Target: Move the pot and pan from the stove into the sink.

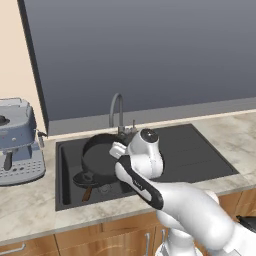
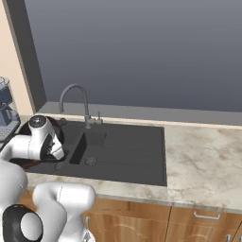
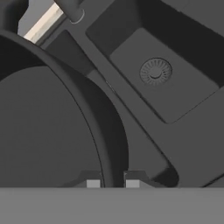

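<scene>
My gripper (image 3: 112, 183) is shut on the rim of the black pot (image 3: 48, 127), with one fingertip on each side of the pot's wall. The pot (image 1: 100, 156) is held over the left part of the dark sink (image 1: 200, 150), partly behind my white wrist. Just below it the pan (image 1: 84, 179) lies in the sink, and its brown handle (image 1: 86, 194) points toward the front edge. From the right base view, the pot (image 2: 60, 125) peeks out behind the arm at the sink's (image 2: 127, 151) left end. The stove is out of view.
A curved grey faucet (image 1: 116, 107) stands behind the sink, and the drain (image 3: 155, 72) lies in the deeper basin. A grey coffee machine (image 1: 17, 142) sits on the marble counter (image 1: 30, 205) to the left. A grey wall panel rises behind.
</scene>
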